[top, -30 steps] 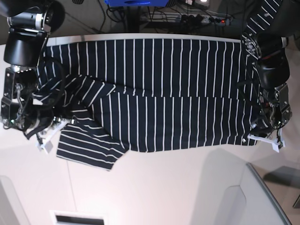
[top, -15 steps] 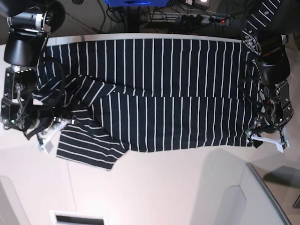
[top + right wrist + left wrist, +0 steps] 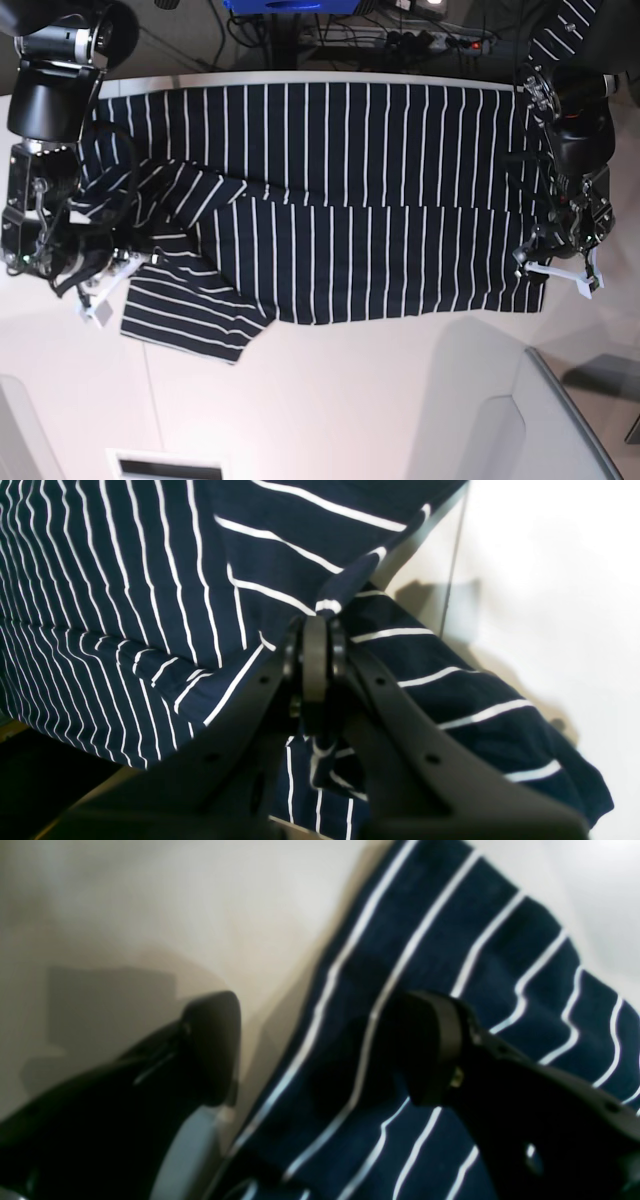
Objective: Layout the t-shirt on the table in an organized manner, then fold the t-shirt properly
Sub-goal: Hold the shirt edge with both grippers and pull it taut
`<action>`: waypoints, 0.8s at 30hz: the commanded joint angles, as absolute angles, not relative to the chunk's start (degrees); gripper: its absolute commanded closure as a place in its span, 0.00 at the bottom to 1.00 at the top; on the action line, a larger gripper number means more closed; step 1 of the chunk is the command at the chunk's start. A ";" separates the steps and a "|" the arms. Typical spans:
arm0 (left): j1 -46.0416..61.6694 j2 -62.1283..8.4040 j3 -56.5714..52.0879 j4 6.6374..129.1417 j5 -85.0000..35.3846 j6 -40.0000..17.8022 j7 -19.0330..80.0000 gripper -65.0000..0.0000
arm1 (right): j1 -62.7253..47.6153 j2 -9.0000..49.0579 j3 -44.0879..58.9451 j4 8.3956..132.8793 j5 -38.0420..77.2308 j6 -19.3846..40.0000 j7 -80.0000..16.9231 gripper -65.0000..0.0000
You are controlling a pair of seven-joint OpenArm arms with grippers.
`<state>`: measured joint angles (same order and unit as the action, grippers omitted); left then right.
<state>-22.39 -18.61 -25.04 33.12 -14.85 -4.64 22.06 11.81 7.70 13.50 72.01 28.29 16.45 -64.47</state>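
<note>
Your right gripper point(image 3: 315, 645) is clamped tight on a pinched ridge of the t-shirt point(image 3: 150, 605), its two fingers pressed together with a fold of navy, white-striped cloth standing up just beyond their tips. Below and to the outer side of that pincer a sleeve spills onto the bare table point(image 3: 550, 580), and past the tips the body of the garment runs away in long stripes. In the base view you find this same gripper point(image 3: 100, 285) at the sleeve end of the shirt, with bunched cloth around it. Your left gripper point(image 3: 320, 1040) stands with its fingers well apart and nothing between them: one finger point(image 3: 210, 1045) hangs over the off-white tabletop point(image 3: 150, 915), the other point(image 3: 430, 1045) over the striped hem, and the shirt's edge point(image 3: 400, 965) runs up through the gap between them. From the base camera that gripper point(image 3: 555, 270) sits at the near corner of the hem. Beyond both pincers, the t-shirt point(image 3: 350, 200) lies spread across the table point(image 3: 350, 400), folded lengthwise, reaching to the curved far edge.
</note>
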 commanded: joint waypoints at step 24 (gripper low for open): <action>-20.70 -11.12 -23.60 30.46 -14.81 -6.73 24.31 0.26 | 13.32 8.22 13.49 73.10 29.23 16.66 -63.78 1.00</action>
